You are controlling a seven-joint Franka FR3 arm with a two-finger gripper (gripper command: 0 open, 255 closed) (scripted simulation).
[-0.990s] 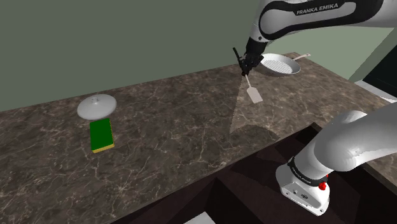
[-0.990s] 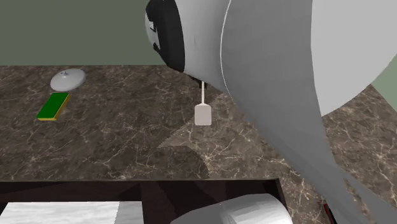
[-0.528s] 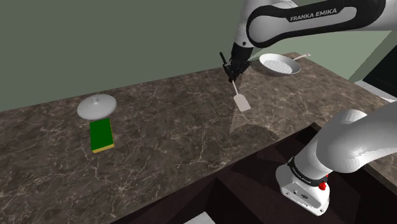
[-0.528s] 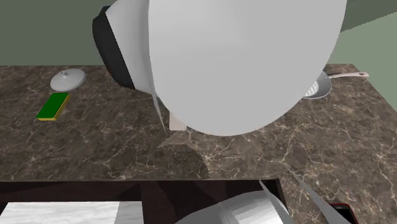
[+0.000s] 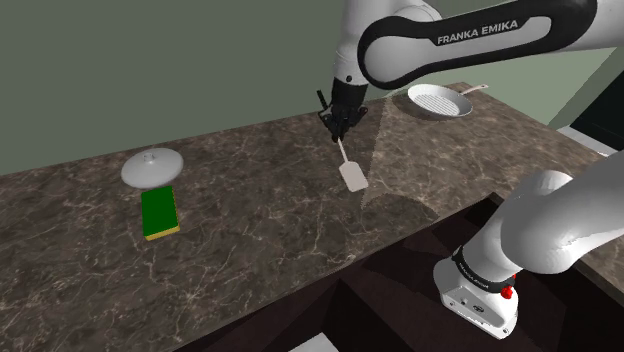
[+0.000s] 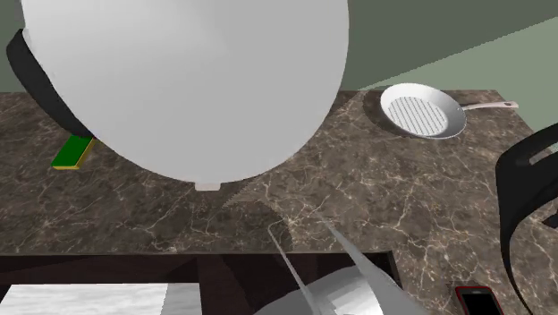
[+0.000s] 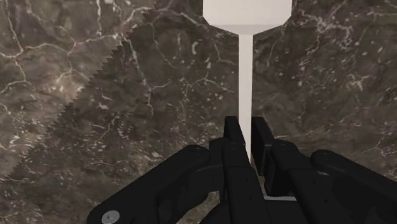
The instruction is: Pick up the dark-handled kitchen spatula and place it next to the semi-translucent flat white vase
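My black gripper (image 5: 340, 133) is shut on the upper end of the spatula (image 5: 350, 172), which hangs blade-down above the dark marble counter (image 5: 260, 220). In the wrist view its thin white stem (image 7: 245, 76) runs from between my fingers (image 7: 233, 137) out to the pale flat blade (image 7: 247, 13). The flat white vase (image 5: 152, 167) sits on the counter far off toward the shoulder view's left, well apart from the spatula. In the second exterior view the arm covers most of the scene, and a bit of the blade (image 6: 207, 186) peeks out under it.
A green sponge (image 5: 158, 212) lies just in front of the vase, also seen as a green sponge (image 6: 73, 152) from the other side. A grey ridged frying pan (image 5: 440, 101) rests at the counter's far right. The counter's front edge drops to dark cabinetry (image 5: 380, 290).
The gripper has carried the spatula toward the shoulder view's left, away from the pan and closer to the vase, with the blade now slightly lower over the counter.
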